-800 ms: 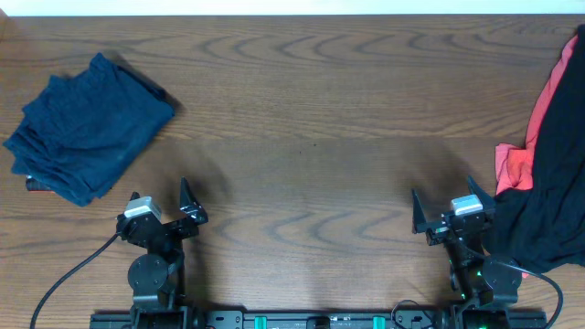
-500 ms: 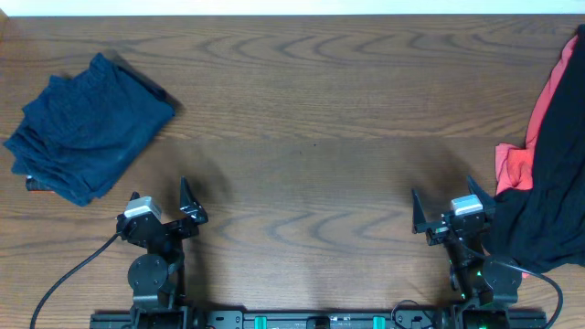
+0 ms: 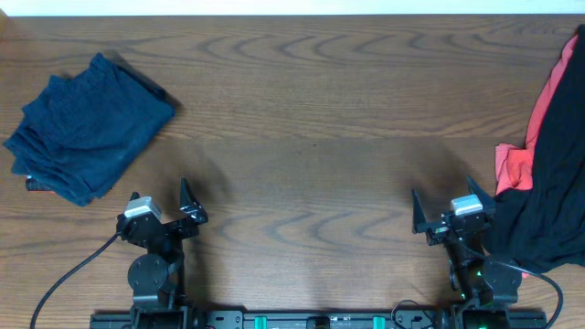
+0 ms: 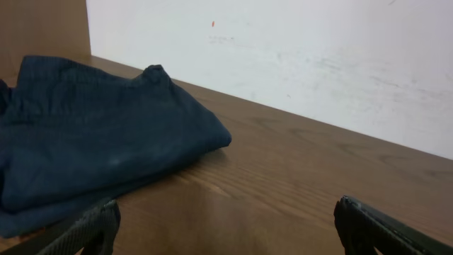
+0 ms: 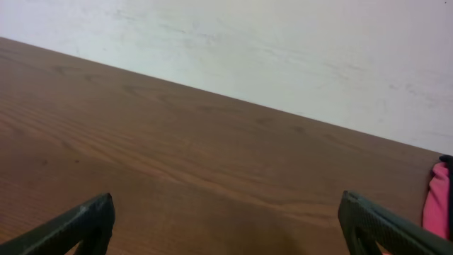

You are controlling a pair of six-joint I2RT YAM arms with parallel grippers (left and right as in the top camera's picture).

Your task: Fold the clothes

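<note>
The left tool (image 3: 160,196) and right tool (image 3: 443,199) sit at the counter's (image 3: 311,110) 6 o'clock edge, fingers spread wide, gripping nothing. A folded navy-blue garment (image 3: 87,128) lies at 10 o'clock; the left wrist view picks out faint lines in its weave. At 3 o'clock a black garment (image 3: 548,201) is heaped against a coral-red garment (image 3: 514,166), which the right wrist view shows only as a pink sliver below a white wall (image 5: 283,42).

both arms (image 3: 151,233) (image 3: 475,239) are raised, jaws seemingly spread.
</note>
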